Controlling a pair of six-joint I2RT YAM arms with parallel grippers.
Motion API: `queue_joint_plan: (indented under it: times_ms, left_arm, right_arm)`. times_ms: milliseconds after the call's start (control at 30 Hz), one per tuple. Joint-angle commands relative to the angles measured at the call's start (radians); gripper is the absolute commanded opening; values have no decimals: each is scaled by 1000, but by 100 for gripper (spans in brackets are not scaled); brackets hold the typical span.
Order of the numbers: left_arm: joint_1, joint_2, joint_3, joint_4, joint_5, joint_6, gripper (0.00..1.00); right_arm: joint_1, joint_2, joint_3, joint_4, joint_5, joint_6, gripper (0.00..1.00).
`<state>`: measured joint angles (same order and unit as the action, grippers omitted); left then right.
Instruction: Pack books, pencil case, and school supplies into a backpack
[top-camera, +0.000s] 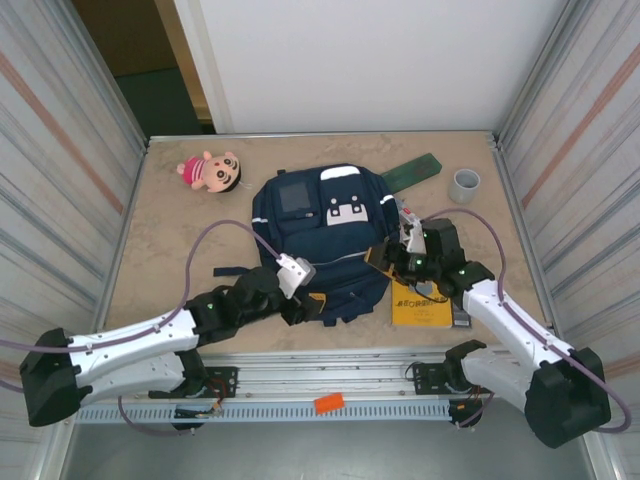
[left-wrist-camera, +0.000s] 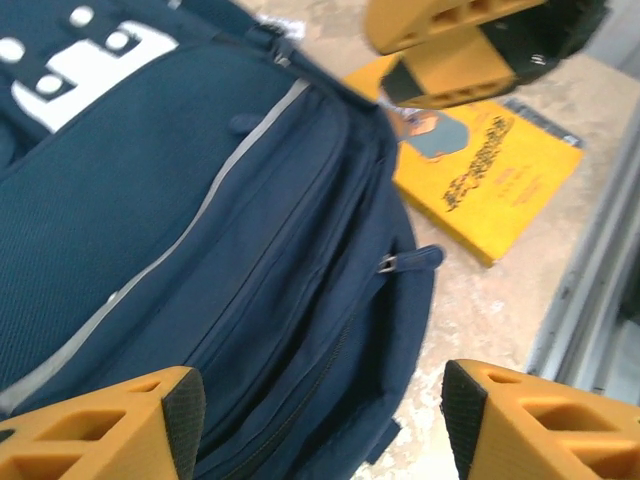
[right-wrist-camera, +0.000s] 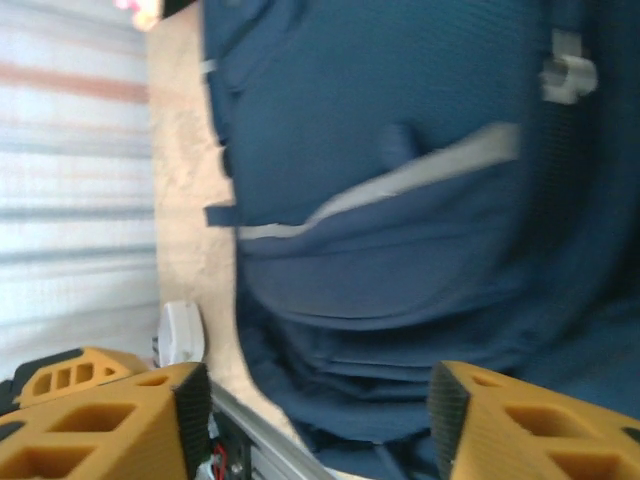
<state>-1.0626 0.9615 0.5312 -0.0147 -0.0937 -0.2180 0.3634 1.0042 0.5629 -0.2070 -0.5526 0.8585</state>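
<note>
The navy backpack lies flat mid-table, front up, its zippers closed. My left gripper hovers open over its near edge; in the left wrist view the open left gripper spans blue fabric below a zipper pull, holding nothing. At the bag's right side my right gripper is open too; the wrist view has the right gripper empty above the backpack. The yellow book lies right of the bag. Behind the bag lies the green pencil case. A white-and-red stick rests by the bag's right shoulder.
A grey cup stands at the back right and a pink doll lies at the back left. Corrugated walls close in both sides. A metal rail runs along the near edge. Bare tabletop lies left of the bag.
</note>
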Motion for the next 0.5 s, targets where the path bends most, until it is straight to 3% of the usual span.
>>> queue_joint_plan:
  times_ms: [0,333,367,467]
  left_arm:
    - [-8,15,-14,13,-75,-76,66]
    - [-40,102,28,-37,-164,-255,66]
    - [-61,113,30,-31,-185,-277,66]
    - [-159,157,79,-83,-357,-429,65]
  right_arm:
    - [-26,8,-44,-2,-16,40,67]
    - [-29,170,-52,201,-1,120,65]
    - [-29,176,-52,206,6,123,63]
    - [-29,190,-57,227,26,120,40]
